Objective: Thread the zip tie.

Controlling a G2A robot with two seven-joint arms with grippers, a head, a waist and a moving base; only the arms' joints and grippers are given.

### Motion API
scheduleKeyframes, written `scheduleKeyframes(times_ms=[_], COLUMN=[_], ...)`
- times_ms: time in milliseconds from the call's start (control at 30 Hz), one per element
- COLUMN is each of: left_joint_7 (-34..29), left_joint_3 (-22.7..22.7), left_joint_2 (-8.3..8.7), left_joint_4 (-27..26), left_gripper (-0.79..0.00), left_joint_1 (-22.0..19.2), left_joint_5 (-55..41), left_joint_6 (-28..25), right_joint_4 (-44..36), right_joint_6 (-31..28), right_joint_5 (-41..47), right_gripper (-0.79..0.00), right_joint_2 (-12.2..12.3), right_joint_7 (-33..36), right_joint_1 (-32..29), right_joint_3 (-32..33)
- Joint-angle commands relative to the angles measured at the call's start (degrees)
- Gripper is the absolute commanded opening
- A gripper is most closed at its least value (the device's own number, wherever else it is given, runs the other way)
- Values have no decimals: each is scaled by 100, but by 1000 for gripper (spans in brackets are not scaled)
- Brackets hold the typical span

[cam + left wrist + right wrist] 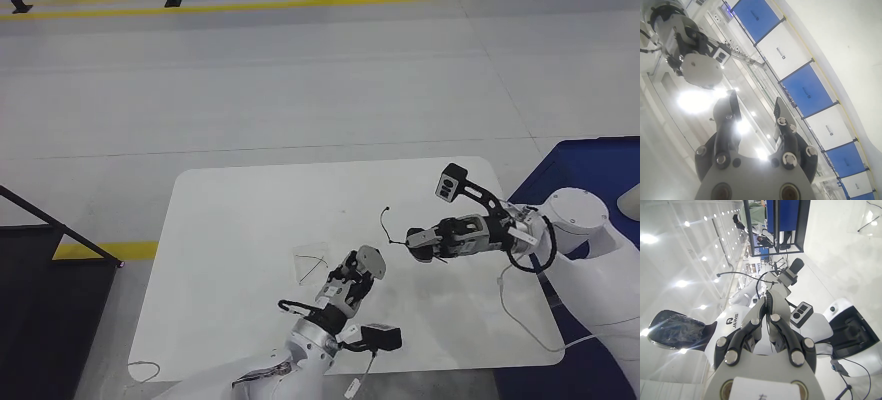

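Note:
A thin black zip tie (388, 226) curls up and to the left from my right gripper (412, 241), which hovers over the right part of the white table (230, 220). In the right wrist view that gripper (767, 294) is shut on the zip tie (761, 281), whose strap loops past its small head, with a free end sticking out. My left gripper (363, 264) sits near the table's front, just left of and below the right one. It stands open (756, 103) with nothing between its fingers, pointing sideways, and the right gripper (696, 64) shows beyond it.
A clear plastic bag (311, 263) lies on the table left of my left gripper, and in the right wrist view the bag (866, 224) has a black tie in it. The table's right edge borders a blue floor mat (590, 165).

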Motion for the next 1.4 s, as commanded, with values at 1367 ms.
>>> scheduleKeyframes(times_ms=[1367], left_joint_7=[4860], left_joint_3=[-3239], left_joint_2=[125], left_joint_4=[255], left_gripper=[0], left_joint_1=[1715], left_joint_5=[-9417], left_joint_6=[2787], right_joint_4=[-749], right_joint_6=[268], right_joint_5=[2183], right_gripper=[-785], right_joint_2=[-202], right_joint_7=[-1255], right_joint_1=[-797], right_joint_3=[303])
